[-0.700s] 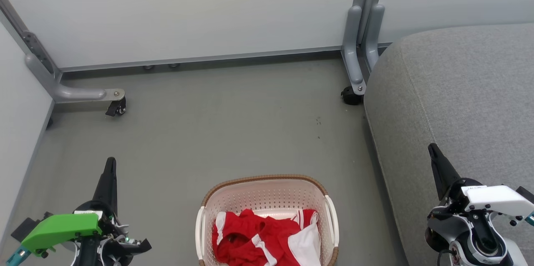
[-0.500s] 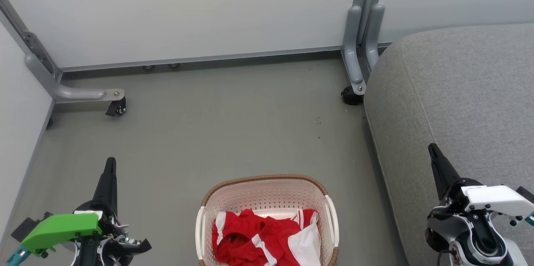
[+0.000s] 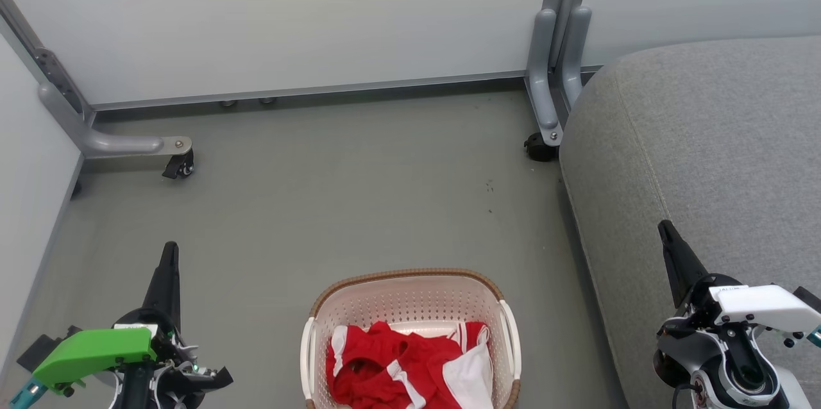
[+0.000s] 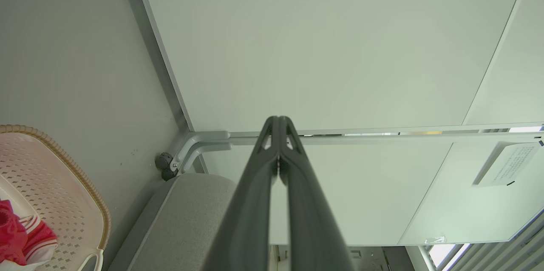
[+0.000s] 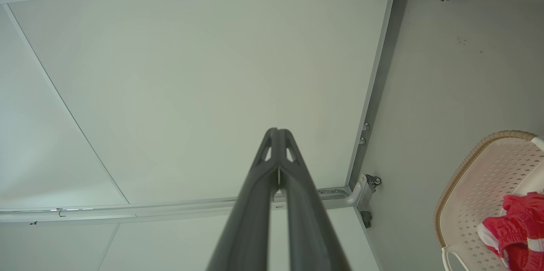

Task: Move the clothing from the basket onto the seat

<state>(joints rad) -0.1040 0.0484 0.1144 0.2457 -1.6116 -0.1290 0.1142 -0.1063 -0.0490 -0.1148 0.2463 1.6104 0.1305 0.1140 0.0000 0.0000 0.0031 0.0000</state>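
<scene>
Red clothing [image 3: 397,367] in basket [image 3: 404,273]: I judged it soft, light, best pinched at a raised fold. My left hand [image 3: 170,249] and right hand [image 3: 664,225] were closed, empty

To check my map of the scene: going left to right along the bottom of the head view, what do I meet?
In order: left gripper → basket → right gripper. The clothing lies inside the basket, the seat behind the right gripper.

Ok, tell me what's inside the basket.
Inside the basket lies the clothing: crumpled red fabric with white stripes and a white panel, heaped toward its near end. The far wall is bare. Anything under the heap is covered; the garment count cannot be told.
</scene>
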